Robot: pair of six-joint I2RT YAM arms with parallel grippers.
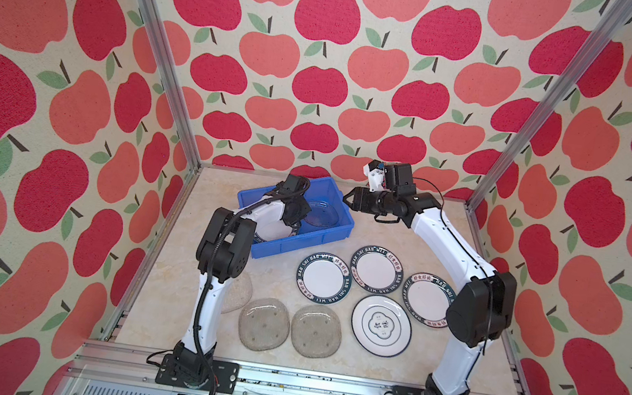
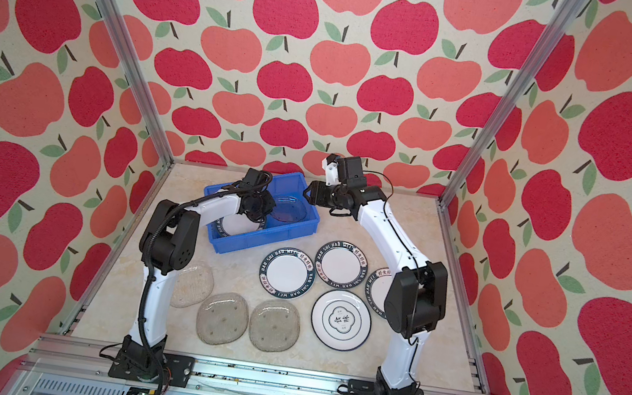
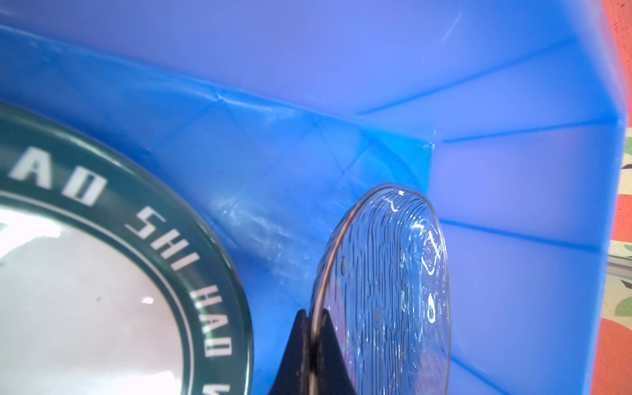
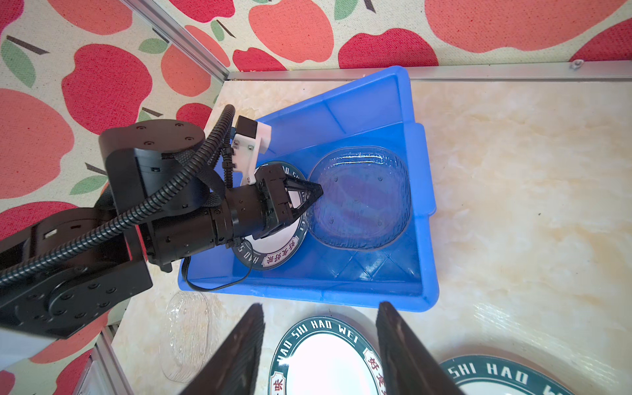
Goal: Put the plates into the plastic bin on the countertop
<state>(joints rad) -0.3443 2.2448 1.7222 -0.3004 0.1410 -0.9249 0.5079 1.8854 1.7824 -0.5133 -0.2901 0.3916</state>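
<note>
glass first: we count three glass plates (image 1: 264, 323) nearest us on the countertop (image 1: 366, 365), two side by side and one partly hidden behind the left arm (image 1: 205, 317). just right of them we list one emblem plate (image 1: 381, 326), lying flat. behind these are three lettered plates (image 1: 326, 277) in a loose row, the rightmost partly behind the right arm (image 1: 479, 309). farther back, left of centre, the bin (image 1: 299, 244) sits askew. inside it we note a fourth lettered plate (image 3: 85, 290) in the left half and a fourth glass plate (image 4: 359, 198) in the right half. the left gripper (image 4: 317, 191) reaches in over the former, fingers closed on the glass rim. whether that plate rests on the bin floor we cannot tell. farthest, the right gripper (image 4: 319, 304) hangs by the bin's far right corner, fingers apart and empty.
</note>
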